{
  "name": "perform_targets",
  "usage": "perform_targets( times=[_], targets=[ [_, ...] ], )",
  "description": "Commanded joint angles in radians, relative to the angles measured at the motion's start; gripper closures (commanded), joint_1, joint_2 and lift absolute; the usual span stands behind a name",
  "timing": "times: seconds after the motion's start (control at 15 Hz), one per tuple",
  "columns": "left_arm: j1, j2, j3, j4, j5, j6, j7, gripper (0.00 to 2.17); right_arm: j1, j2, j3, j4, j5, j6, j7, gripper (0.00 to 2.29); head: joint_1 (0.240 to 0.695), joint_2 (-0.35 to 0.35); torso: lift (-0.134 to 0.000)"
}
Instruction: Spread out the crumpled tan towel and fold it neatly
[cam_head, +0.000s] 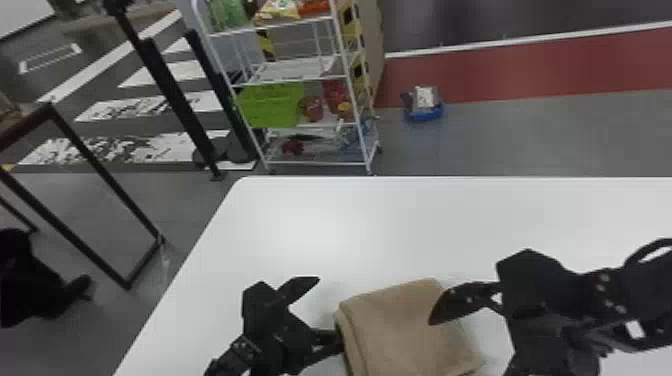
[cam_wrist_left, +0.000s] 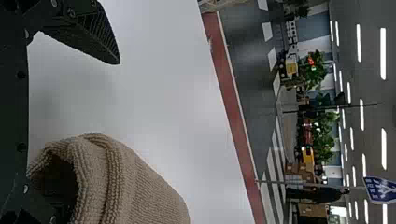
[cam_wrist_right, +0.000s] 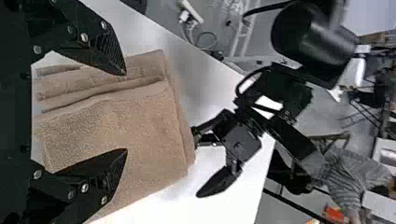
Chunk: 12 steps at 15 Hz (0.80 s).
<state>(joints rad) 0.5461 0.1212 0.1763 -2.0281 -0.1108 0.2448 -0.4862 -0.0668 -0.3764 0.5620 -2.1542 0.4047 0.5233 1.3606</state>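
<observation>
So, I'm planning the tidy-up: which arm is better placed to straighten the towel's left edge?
Left, I'd say: one finger of the left gripper meets that edge of the towel, while the right gripper hangs open above its other side.

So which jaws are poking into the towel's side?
The robot's left jaws: they stand wide open, one tucked into the folded edge of the towel. The right jaws are open too, but over its top.
</observation>
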Motion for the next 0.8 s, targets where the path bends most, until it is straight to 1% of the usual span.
perform_targets(
  times=[0.0,0.07,0.13,0.27,0.33,0.47,0.6,0.67,0.73],
  targets=[
    [0.000,0.000,0.000,-0.001,0.005,0.000,0.000,0.16,0.002,0.016,-0.019,0.036,-0.015,-0.009,0.006,0.38,0.695,0.350,-0.122],
    [0.000,0.000,0.000,-0.001,0.005,0.000,0.000,0.16,0.002,0.022,-0.016,0.051,-0.007,-0.012,0.006,0.61,0.695,0.350,-0.122],
    [0.001,0.000,0.000,-0.003,0.005,0.000,0.000,0.16,0.004,0.024,-0.010,0.062,-0.003,-0.009,0.006,0.89,0.695,0.350,-0.122],
    [0.003,0.000,0.000,-0.003,0.005,0.000,0.000,0.16,0.007,0.033,0.009,0.091,0.033,-0.018,0.006,1.66,0.695,0.350,-0.122],
    [0.003,0.000,0.000,-0.003,0.005,-0.003,0.000,0.16,0.007,0.040,0.024,0.106,0.057,-0.021,0.006,1.77,0.695,0.350,-0.122],
    [0.005,0.000,0.000,-0.004,0.005,-0.003,0.000,0.16,0.007,0.047,0.058,0.125,0.072,-0.033,0.006,1.77,0.695,0.350,-0.122],
    [0.006,0.000,0.000,-0.004,0.005,-0.003,0.000,0.16,0.007,0.057,0.070,0.134,0.077,-0.036,0.006,1.77,0.695,0.350,-0.122],
    [0.006,0.000,0.000,-0.006,0.005,-0.003,0.000,0.16,0.007,0.057,0.075,0.137,0.082,-0.036,0.006,1.93,0.695,0.350,-0.122],
    [0.008,0.002,0.000,-0.006,0.005,-0.003,-0.002,0.16,0.007,0.059,0.078,0.140,0.086,-0.036,0.006,2.03,0.695,0.350,-0.122]
  ],
)
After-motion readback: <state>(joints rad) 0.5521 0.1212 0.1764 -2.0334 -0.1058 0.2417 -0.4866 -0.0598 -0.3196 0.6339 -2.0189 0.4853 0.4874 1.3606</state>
